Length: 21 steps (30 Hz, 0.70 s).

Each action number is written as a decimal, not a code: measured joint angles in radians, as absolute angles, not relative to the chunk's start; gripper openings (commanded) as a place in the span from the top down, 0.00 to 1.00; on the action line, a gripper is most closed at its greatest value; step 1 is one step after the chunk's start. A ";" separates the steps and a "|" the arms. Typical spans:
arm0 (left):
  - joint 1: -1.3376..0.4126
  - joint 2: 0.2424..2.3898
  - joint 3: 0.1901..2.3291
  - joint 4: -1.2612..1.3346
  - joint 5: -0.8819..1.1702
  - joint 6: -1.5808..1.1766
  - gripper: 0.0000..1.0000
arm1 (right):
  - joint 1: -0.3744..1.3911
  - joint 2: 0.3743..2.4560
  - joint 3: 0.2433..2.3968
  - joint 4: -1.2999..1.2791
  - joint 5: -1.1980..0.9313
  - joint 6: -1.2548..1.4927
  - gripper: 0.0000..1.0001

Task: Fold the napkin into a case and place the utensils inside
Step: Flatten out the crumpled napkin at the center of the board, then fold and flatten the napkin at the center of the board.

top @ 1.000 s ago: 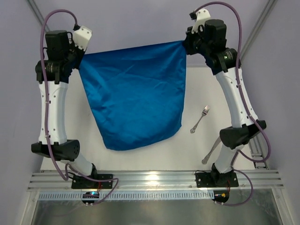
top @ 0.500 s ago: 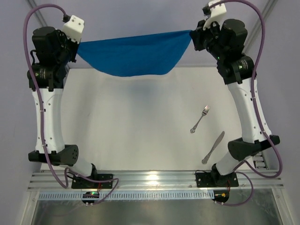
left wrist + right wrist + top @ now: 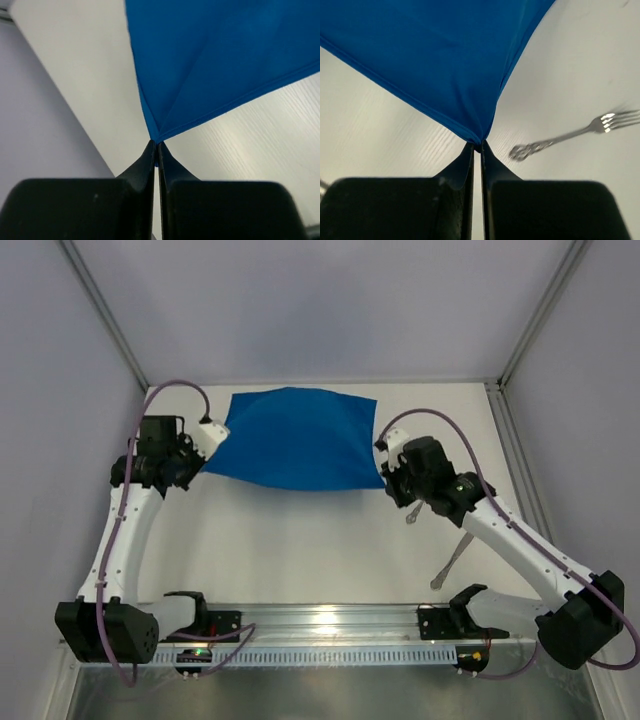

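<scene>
Top view: the napkin is shown as a broad sheet of plain blue cloth over the far half of the table, stretched between the two arms. Its near left corner is gripped by the left gripper and its near right corner by the right gripper. No case is formed; the cloth is seen spread open.

Left wrist view: the jaws are seen pressed together on the cloth's corner, from which a hemmed edge and a taut crease are drawn away over the white surface.

Right wrist view: the same pinch is displayed, with both fingers clamped on the tip of the opposite corner.

The utensils are left outside the cloth, on the bare table to the right. The fork is laid just beyond the right gripper, its tines pointed away from the napkin; in the top view it is largely hidden by the right arm. The knife is laid nearer the arm bases, well apart from the napkin.
</scene>
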State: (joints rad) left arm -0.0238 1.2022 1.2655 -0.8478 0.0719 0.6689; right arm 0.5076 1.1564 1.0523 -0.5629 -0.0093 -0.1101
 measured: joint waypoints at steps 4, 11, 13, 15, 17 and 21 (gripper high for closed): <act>-0.024 1.121 1.087 -0.933 0.093 0.720 1.00 | 0.600 1.104 0.891 -0.641 -0.027 -0.016 0.96; -0.023 0.916 0.915 -1.167 0.115 0.815 1.00 | 0.801 1.084 0.850 -0.699 -0.158 0.115 0.96; -0.023 0.858 0.902 -1.232 0.118 0.828 1.00 | 0.807 1.098 0.855 -0.718 -0.202 0.136 0.96; -0.023 0.831 0.902 -1.266 0.119 0.825 1.00 | 0.805 1.116 0.861 -0.733 -0.226 0.151 0.96; -0.023 0.832 0.902 -1.266 0.116 0.815 1.00 | 0.780 1.132 0.875 -0.744 -0.245 0.160 0.96; -0.023 0.923 0.919 -1.189 0.096 0.756 1.00 | 0.636 1.198 0.958 -0.737 -0.260 0.164 0.96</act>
